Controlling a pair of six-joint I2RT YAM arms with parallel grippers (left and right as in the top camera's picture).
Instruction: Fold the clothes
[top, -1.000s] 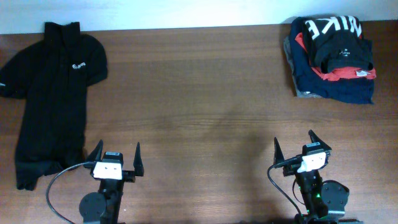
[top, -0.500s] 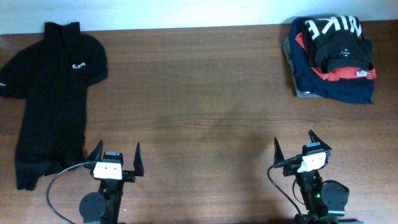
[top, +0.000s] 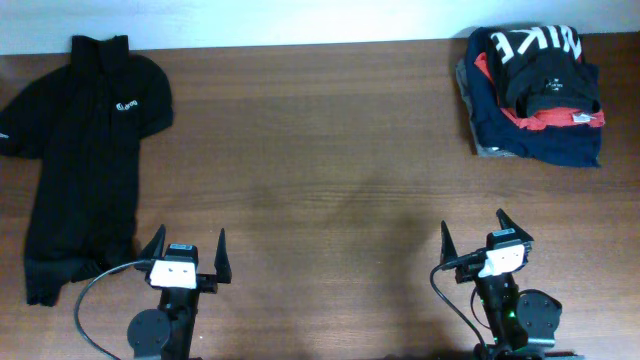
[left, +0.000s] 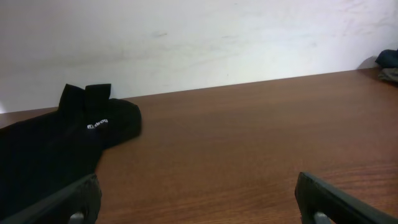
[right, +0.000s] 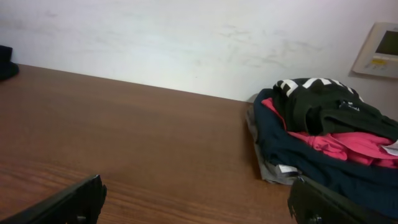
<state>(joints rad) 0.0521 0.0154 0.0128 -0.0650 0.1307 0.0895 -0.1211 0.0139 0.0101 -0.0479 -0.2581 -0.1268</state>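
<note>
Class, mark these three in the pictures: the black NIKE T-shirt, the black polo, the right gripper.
black NIKE T-shirt (top: 545, 68): overhead view, black fabric just below the lettering.
black polo (top: 85, 150): overhead view, middle of the body.
right gripper (top: 472, 220): overhead view, midway between its fingertips.

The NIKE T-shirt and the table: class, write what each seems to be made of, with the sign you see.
The NIKE T-shirt: soft fabric, perhaps cotton or a blend, matte black; it slumps in loose creases. The table: wood or wood-look laminate, brown with a dull sheen; grain streaks run along it.
</note>
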